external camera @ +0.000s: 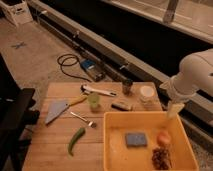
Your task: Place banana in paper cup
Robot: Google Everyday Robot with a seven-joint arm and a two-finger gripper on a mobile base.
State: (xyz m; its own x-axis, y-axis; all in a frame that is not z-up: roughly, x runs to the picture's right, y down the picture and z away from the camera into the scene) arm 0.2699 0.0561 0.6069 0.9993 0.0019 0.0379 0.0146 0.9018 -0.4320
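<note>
The paper cup [146,93] is short and white with a wide pale rim. It stands upright near the back right edge of the wooden table [50,150]. My gripper [172,108] hangs from the white arm [196,71] at the right, above the far right rim of the yellow tray [116,159]. It is a little right of and nearer than the cup, and apart from it. The gripper's tip looks pale yellow. I cannot tell whether that is the banana. No banana shows on the table or in the tray.
A green pepper [76,140], a fork [82,119], a yellow-handled scraper [60,108], a translucent green cup [93,101], a white-handled tool [98,90], a small dark jar [127,86] and a dark bar [121,105] are on the table. The tray holds a blue sponge [135,139] and an orange fruit [162,137].
</note>
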